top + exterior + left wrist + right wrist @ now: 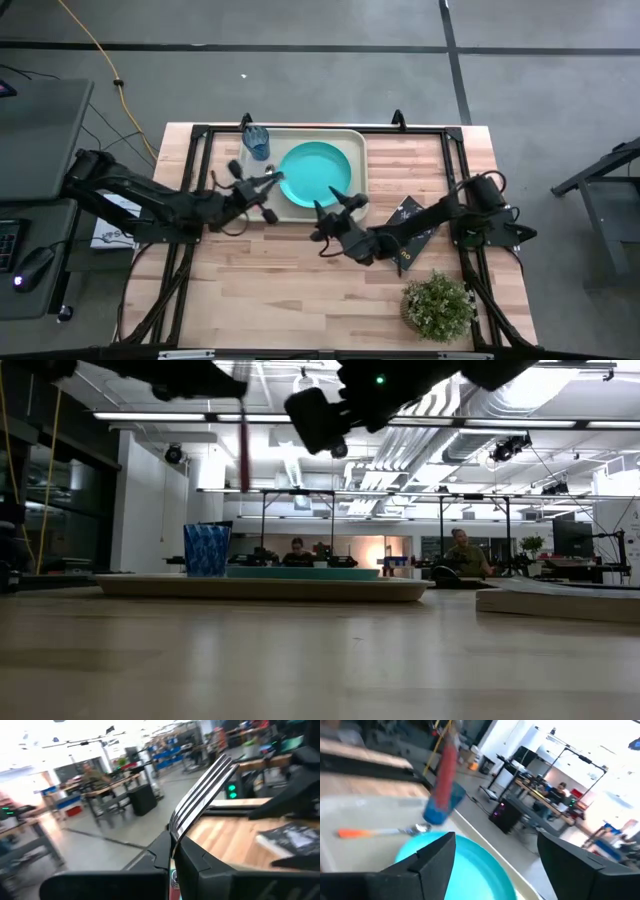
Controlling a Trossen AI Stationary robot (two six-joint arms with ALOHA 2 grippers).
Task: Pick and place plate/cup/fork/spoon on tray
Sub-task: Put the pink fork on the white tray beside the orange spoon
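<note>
The cream tray [355, 140] lies at the table's far middle. On it are the turquoise plate [315, 170], the blue cup [256, 142] at its far left corner, and the orange-handled spoon [380, 831] beside the plate. My left gripper [266, 184] hovers over the tray's left part, shut on the fork [205, 785]. My right gripper [340, 205] stands open over the tray's near edge by the plate, nothing between its fingers [435, 855]. My left gripper pinches the fork between its two fingers at the neck [174, 832], where the metal meets the pinkish-red handle. The fingers come level from the table's left. The tines stick out past the fingertips; the handle [243, 450] hangs below, clear of the tray.
A black book [410, 225] lies right of the tray under my right arm. A potted plant [438, 305] stands at the near right. Bare wood spreads across the near left. People sit at desks in the room beyond.
</note>
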